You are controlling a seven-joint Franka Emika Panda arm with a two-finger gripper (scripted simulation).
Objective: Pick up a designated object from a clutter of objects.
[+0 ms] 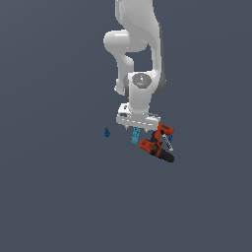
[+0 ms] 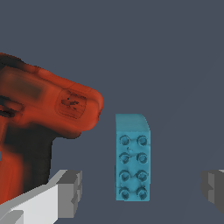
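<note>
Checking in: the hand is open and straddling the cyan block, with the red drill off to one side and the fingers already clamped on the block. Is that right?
Not quite. The fingers are not clamped: in the wrist view the hand stands open, with clear gaps between each finger and the cyan block. The rest holds: the hand straddles the block, and the red drill lies to one side.

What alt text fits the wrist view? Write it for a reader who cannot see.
A small cyan studded block lies on a plain grey surface between the open jaws of the gripper, neither fingertip touching it. A red-and-black power drill fills one side of the picture, close to the block but apart from it.
</note>
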